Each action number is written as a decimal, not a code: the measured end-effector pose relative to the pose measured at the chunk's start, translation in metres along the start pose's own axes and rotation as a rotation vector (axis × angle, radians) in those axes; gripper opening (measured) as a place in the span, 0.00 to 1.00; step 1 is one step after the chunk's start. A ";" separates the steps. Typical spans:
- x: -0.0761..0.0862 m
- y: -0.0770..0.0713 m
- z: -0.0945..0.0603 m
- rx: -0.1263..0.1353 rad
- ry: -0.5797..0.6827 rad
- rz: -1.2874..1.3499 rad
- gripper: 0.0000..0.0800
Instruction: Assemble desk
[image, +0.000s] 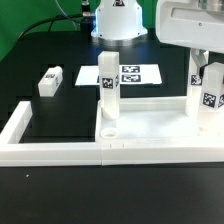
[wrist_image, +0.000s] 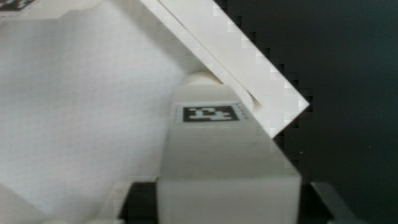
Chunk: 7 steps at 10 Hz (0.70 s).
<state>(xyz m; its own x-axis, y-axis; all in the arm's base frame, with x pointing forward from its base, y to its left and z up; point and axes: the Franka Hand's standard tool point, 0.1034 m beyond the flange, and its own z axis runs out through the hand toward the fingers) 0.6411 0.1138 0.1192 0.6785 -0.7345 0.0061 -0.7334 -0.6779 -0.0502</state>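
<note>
the gripper (image: 205, 74) is seen closed on a leg (image: 210, 101), judged light, stiff, smooth; flat opposite faces are best gripped.

White wrist (image: 190, 22) held low, claw (image: 204, 66) pointing downward, clamped on upright leg (image: 209, 100).

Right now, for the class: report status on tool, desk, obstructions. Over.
Tool shut on held leg, at desk top's right end in the exterior view. Standing leg upright at desk top corner; loose leg lying apart. No obstruction seen.
</note>
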 end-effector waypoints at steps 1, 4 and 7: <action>0.000 0.000 0.000 0.000 0.000 0.056 0.36; 0.004 0.002 0.001 0.021 -0.011 0.426 0.36; 0.004 0.005 0.001 0.049 -0.002 0.678 0.36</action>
<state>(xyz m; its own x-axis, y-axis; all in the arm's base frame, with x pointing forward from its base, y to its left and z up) 0.6399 0.1077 0.1176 0.0698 -0.9966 -0.0448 -0.9940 -0.0657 -0.0873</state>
